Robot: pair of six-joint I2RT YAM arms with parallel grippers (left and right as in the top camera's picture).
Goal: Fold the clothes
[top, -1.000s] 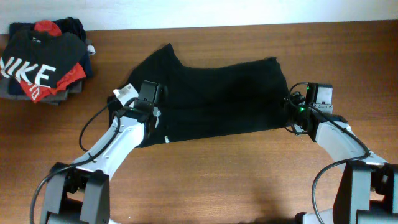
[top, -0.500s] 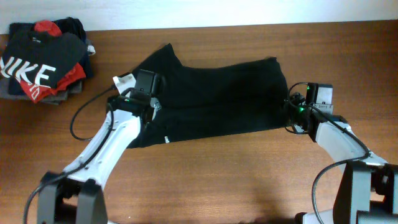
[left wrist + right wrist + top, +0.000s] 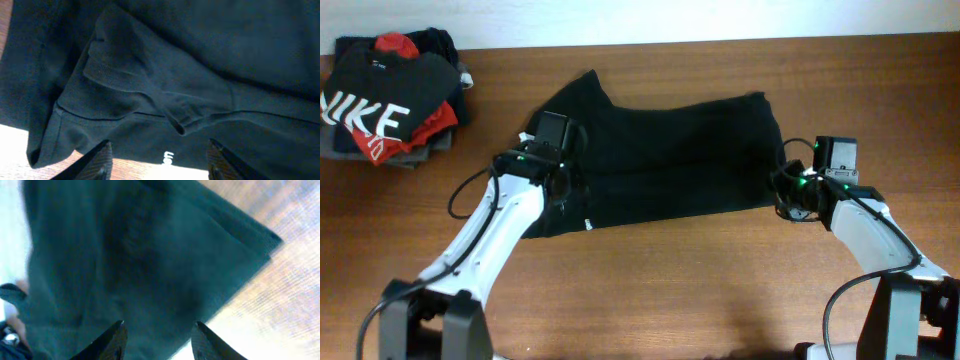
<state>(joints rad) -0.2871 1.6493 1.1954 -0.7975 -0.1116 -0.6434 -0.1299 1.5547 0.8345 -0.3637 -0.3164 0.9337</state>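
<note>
Lying mid-surface, black T-shirt appears folded once into wide band, left sleeve bunched; more folds to do. Left claw over left hem, jaws apart, empty. Right claw over right corner, jaws apart, empty.

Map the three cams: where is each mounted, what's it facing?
Overhead: above the table, looking down; black T-shirt, clothes pile, left arm, right arm show.
Left wrist: on the left arm, facing the shirt's folds; left gripper fingertips show.
Right wrist: on the right arm, facing the shirt's corner and wood; right gripper fingertips show.
Shared: all see the T-shirt.
</note>
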